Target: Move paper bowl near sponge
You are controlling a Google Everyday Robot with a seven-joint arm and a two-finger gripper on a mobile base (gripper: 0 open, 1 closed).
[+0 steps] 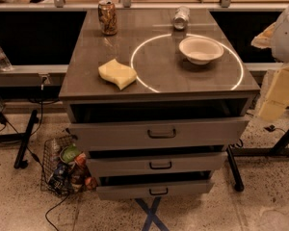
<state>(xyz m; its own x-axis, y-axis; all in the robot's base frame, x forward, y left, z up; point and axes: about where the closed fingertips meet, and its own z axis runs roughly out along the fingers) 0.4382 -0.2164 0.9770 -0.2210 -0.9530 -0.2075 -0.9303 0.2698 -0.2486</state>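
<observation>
The white paper bowl [201,49] stands upright on the right half of the grey cabinet top [159,78], inside a bright ring of light. The pale yellow wavy-edged sponge [117,73] lies on the left front part of the top, about a bowl's width to the left of the bowl and nearer the front. My gripper [278,91], pale yellow and wedge-shaped on a white arm, hangs off the cabinet's right side, above the level of the top and well apart from the bowl. It holds nothing that I can see.
An upright drink can [107,17] stands at the back left of the top, and a silver can [181,18] lies on its side at the back right. Three drawers [159,134] stand partly open below. A wire basket [67,166] of items sits on the floor at the left.
</observation>
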